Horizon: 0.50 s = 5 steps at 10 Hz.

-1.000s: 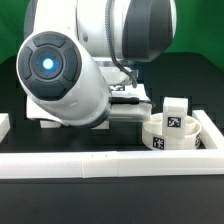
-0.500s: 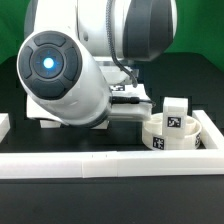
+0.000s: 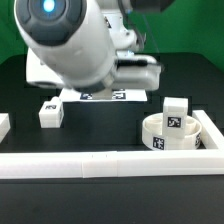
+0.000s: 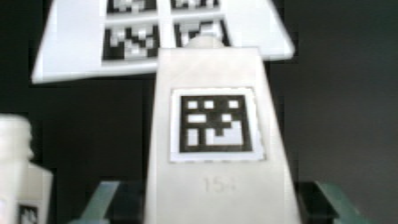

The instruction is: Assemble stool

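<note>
A white stool leg [image 4: 217,120] with a square black-and-white tag fills the middle of the wrist view. My gripper [image 4: 217,206] is shut on its near end, with one finger [image 4: 111,200] on each side. In the exterior view the round seat [image 3: 165,134] lies at the right with one leg [image 3: 176,108] standing upright in it. A loose leg [image 3: 50,113] stands on the black table at the left, and a white part [image 4: 16,172] also shows beside the held leg in the wrist view. The bulky arm [image 3: 70,45] hides most of my gripper in the exterior view.
The marker board [image 3: 100,97] lies flat under the arm and shows as the marker board [image 4: 125,40] behind the held leg. White border rails run along the front [image 3: 100,163], the right [image 3: 214,130] and the left [image 3: 3,124].
The arm has risen, uncovering the loose leg and the marker board. The jaws narrowed onto the leg.
</note>
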Motion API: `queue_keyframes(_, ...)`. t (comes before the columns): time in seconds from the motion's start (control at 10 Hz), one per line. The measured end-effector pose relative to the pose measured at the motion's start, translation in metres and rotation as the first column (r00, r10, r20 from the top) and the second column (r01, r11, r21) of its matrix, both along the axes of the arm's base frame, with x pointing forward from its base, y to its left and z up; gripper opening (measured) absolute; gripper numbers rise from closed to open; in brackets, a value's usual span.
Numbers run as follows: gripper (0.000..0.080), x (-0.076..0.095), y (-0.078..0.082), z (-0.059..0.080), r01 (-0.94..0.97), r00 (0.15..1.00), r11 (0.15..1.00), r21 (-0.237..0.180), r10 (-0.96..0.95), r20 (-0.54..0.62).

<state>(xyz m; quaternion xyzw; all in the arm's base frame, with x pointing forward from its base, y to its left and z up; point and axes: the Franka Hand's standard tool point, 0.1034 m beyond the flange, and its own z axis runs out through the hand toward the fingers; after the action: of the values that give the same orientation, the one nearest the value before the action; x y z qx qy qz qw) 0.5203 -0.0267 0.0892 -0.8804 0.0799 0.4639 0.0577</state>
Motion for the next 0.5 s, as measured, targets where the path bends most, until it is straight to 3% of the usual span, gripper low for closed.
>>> queue_keyframes(0.5,0.0337,0.007,-0.0023,-0.0079,0.003,0.999,1.0,-0.009,-0.002,0.045)
